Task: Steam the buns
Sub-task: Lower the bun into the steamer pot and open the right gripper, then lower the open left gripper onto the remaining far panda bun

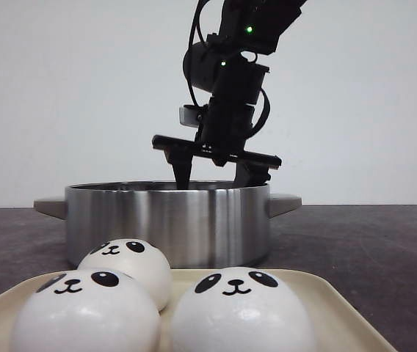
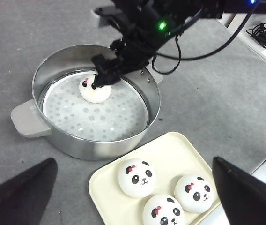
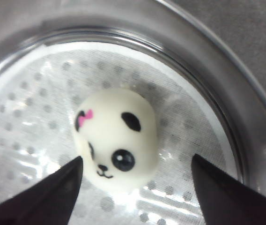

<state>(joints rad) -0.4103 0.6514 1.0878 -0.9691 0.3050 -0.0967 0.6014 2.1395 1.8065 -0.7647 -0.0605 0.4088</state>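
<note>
Front view: the right gripper (image 1: 216, 170) is hanging spread wide over the steel pot (image 1: 168, 220), fingers dipping past the rim, nothing in it. Three buns (image 1: 234, 312) are sitting on the cream tray (image 1: 341, 312) at the near edge of the counter (image 1: 370, 242).

Left wrist view: the fourth bun (image 2: 94, 89) is lying on the pot's perforated liner (image 2: 100, 117), under the right gripper. The left gripper (image 2: 133, 199) is hovering wide open and empty above the tray.

Right wrist view: that bun is lying tilted between the spread fingers (image 3: 53, 192), and whether they're touching it is hard to tell.
</note>
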